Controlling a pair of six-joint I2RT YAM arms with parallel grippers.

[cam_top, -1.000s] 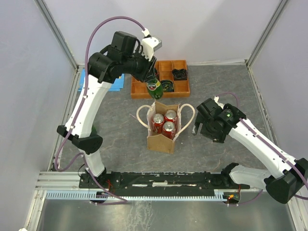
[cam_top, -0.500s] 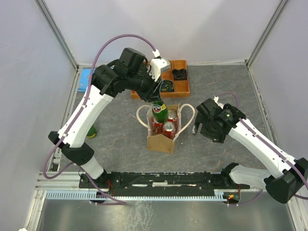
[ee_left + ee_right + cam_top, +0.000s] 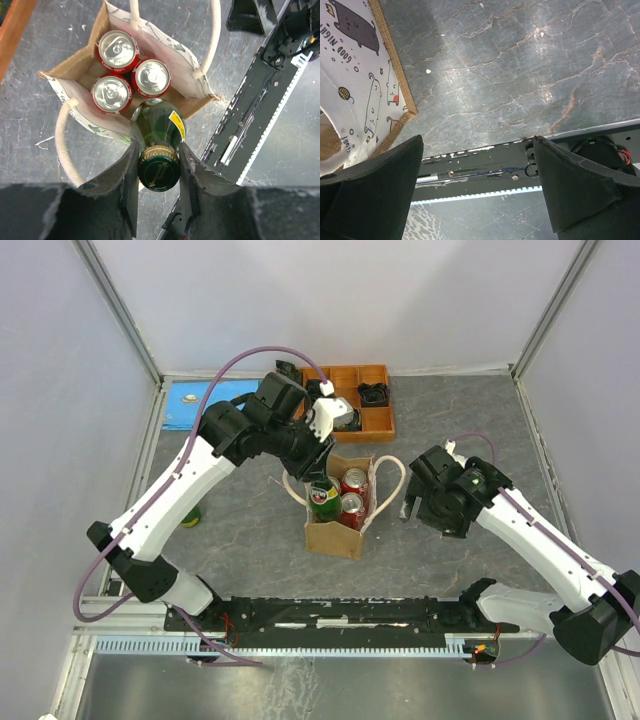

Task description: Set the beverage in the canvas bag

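Overhead: reaching the left arm forward, elbow bent, over the canvas bag [image 3: 335, 536]; pointing the left gripper [image 3: 321, 478] down and clamping the neck of the green bottle [image 3: 322, 502], upright at the bag's left side beside the red cans [image 3: 353, 481]. Hanging the right gripper [image 3: 408, 508] low just right of the bag, not touching it. Left wrist: pinching the bottle neck between both fingers [image 3: 124, 176], body dipping into the bag's mouth. Right wrist: spreading jaws wide over the grey table [image 3: 520, 75], gripping nothing.

2 white arms [image 3: 170, 490], black joints [image 3: 225, 430], purple cables [image 3: 225, 375]; left hand [image 3: 157, 150] fingers [image 3: 122, 190] look dark grey.
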